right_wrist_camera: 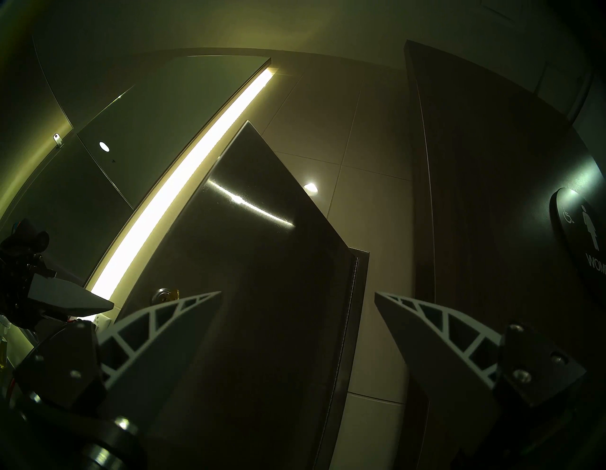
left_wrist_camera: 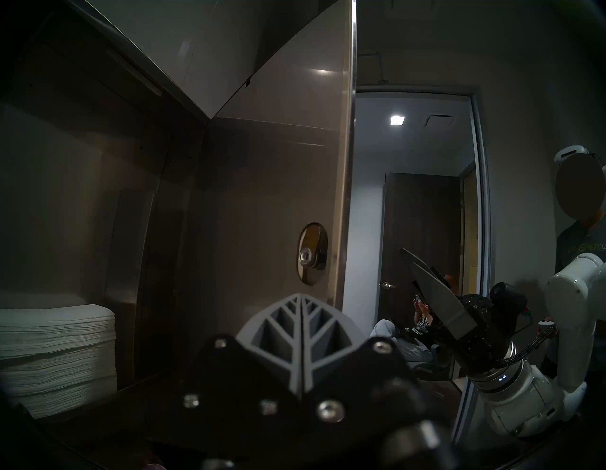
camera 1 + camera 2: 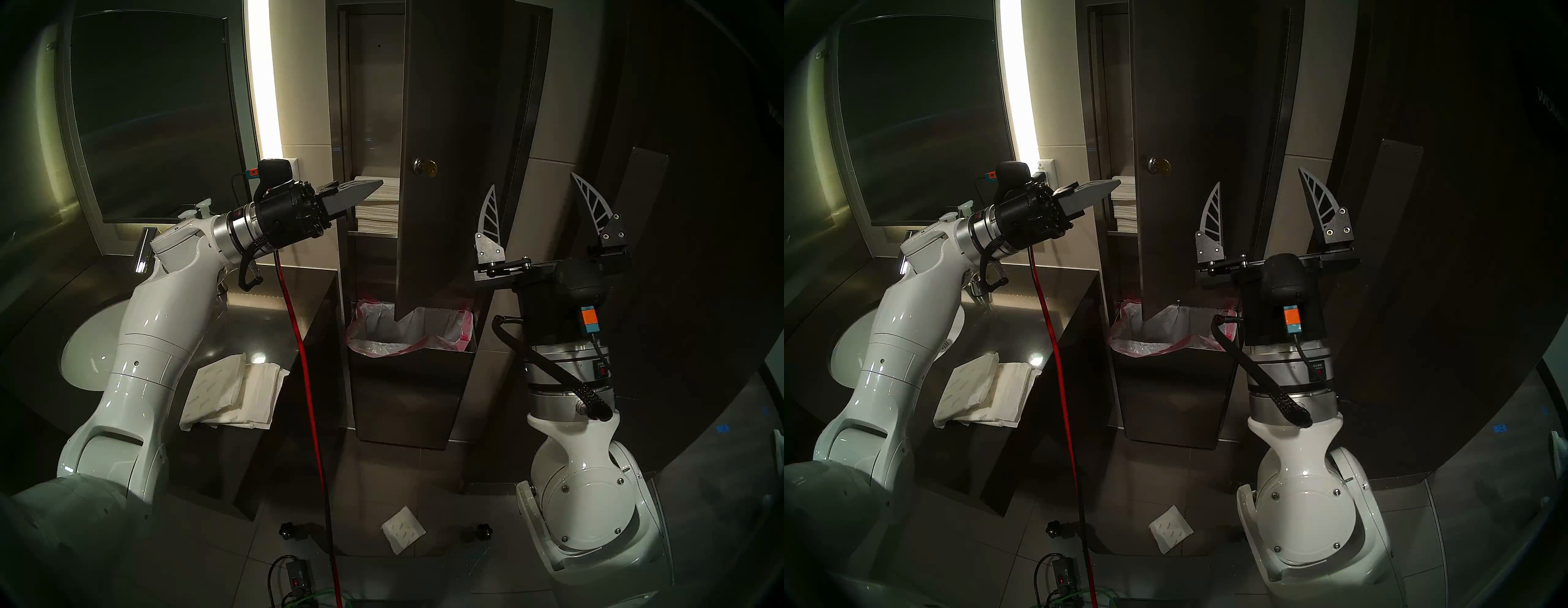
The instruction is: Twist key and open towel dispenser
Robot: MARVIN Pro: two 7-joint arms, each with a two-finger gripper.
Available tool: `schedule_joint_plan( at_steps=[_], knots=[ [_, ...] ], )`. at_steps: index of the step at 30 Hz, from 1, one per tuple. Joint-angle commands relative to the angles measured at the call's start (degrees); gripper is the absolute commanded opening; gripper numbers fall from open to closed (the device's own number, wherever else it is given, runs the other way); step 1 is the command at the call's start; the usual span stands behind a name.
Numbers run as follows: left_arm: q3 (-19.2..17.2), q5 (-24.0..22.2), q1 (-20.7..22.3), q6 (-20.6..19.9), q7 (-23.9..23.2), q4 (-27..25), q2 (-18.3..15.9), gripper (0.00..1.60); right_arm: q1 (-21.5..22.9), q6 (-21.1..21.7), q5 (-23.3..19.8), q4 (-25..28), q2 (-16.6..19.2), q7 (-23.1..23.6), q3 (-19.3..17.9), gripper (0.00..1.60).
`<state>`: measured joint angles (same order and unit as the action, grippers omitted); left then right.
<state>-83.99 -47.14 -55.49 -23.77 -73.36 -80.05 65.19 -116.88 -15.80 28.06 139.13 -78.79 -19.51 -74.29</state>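
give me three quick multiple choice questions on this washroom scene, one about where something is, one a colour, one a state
1. Where does the stack of paper towels sit?
A. on a shelf inside the towel dispenser
B. in the bin
C. on the floor

2. What colour is the cable hanging below the left gripper?
A. blue
B. red
C. yellow

3. How does the dispenser door stand?
A. shut flush
B. missing
C. swung open

Answers: 1 A, the stack shows in the cabinet behind the open door. 2 B, it runs bright red to the floor. 3 C, the panel with the lock stands out from the cabinet, interior exposed.
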Motion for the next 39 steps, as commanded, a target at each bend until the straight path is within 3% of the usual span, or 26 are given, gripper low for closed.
schedule_joint_plan(
  at_steps=[1, 9, 13, 19, 27, 34, 39],
  knots=[
    [-1.8, 3.0, -0.6, 4.5, 6.1, -1.7, 0.9, 0.0, 0.2, -0.1, 0.0, 0.9, -0.1, -0.2, -0.1, 1.6],
    [-6.7, 11.6, -2.9, 10.5, 14.5, -3.3, 7.3, 0.0, 0.3, -0.2, 0.0, 0.9, -0.1, -0.3, -0.1, 1.6],
    [-7.4, 15.1, -4.1, 12.5, 18.3, -4.9, 9.0, 0.0, 0.4, -0.3, 0.0, 0.9, 0.0, -0.3, -0.1, 1.6],
    [-9.7, 18.4, -6.4, 15.0, 25.8, -6.3, 13.2, 0.0, 0.5, -0.4, 0.0, 0.9, 0.0, -0.4, -0.1, 1.6],
    [-16.3, 23.1, -8.6, 19.0, 33.7, -8.6, 16.3, 0.0, 0.6, -0.5, 0.0, 0.9, 0.0, -0.6, -0.1, 1.6],
    [-20.8, 29.1, -12.2, 21.1, 42.1, -14.4, 21.1, 0.0, 0.5, -0.5, 0.0, 0.9, 0.1, -0.7, 0.0, 1.6],
    [-20.8, 32.9, -15.4, 20.8, 48.1, -19.0, 24.8, 0.0, 0.5, -0.5, 0.0, 0.9, 0.2, -0.7, 0.0, 1.6]
  ],
)
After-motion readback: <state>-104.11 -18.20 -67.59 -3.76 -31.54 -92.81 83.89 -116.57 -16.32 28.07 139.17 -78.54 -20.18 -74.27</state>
